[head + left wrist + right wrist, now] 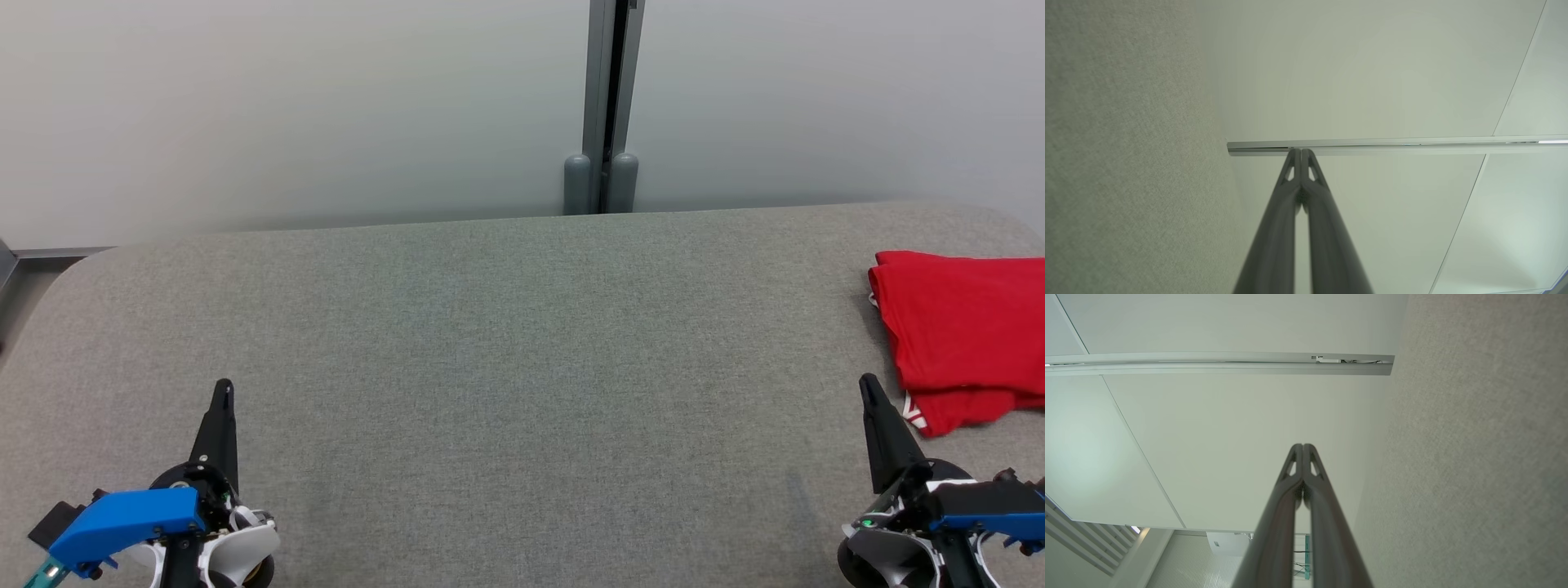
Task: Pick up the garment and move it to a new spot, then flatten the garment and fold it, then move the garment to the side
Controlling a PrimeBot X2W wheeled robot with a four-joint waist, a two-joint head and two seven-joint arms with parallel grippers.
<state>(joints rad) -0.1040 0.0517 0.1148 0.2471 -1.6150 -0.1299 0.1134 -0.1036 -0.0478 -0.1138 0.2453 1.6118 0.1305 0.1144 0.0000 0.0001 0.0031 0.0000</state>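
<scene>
The garment (963,335) is red, folded into a compact stack, and lies at the far right edge of the grey fabric table (506,343), partly cut off by the head view's edge. A white trim shows at its lower left corner. My right gripper (867,384) stands shut at the lower right, its tip just left of the garment's near corner and apart from it. At the lower left my left gripper (224,388) is shut and holds nothing. Both wrist views show the fingertips pressed together: left (1301,152), right (1303,446).
A pale wall runs behind the table, with a grey vertical post (606,106) at its middle. The table's rounded far-left corner (73,269) meets a metal ledge. Wide bare fabric lies between the two grippers.
</scene>
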